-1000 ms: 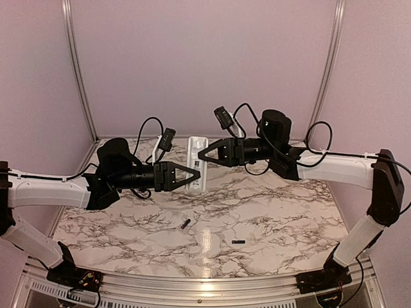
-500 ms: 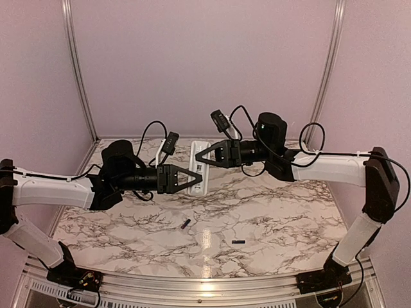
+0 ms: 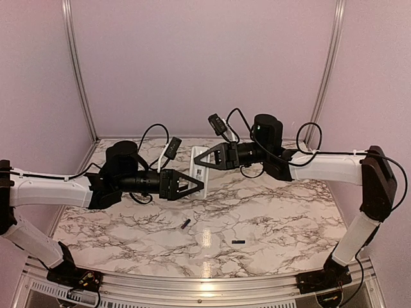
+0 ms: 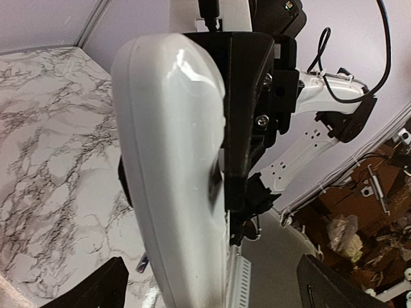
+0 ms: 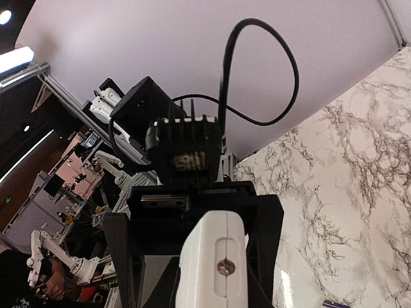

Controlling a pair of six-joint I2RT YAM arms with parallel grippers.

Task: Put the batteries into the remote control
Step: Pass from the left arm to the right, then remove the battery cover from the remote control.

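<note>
Right gripper is pinching the white rectangular plastic remote control; left gripper is straddling it open, likely needing centring before closing.

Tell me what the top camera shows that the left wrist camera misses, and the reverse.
Only the top view shows the left arm and right arm whole, and the two batteries lying apart on the marble table. Only the left wrist view shows the remote close up, its smooth rounded back filling the middle, and cardboard boxes beyond the table's edge. Both show the remote held off the table with the right gripper shut on it.
</note>
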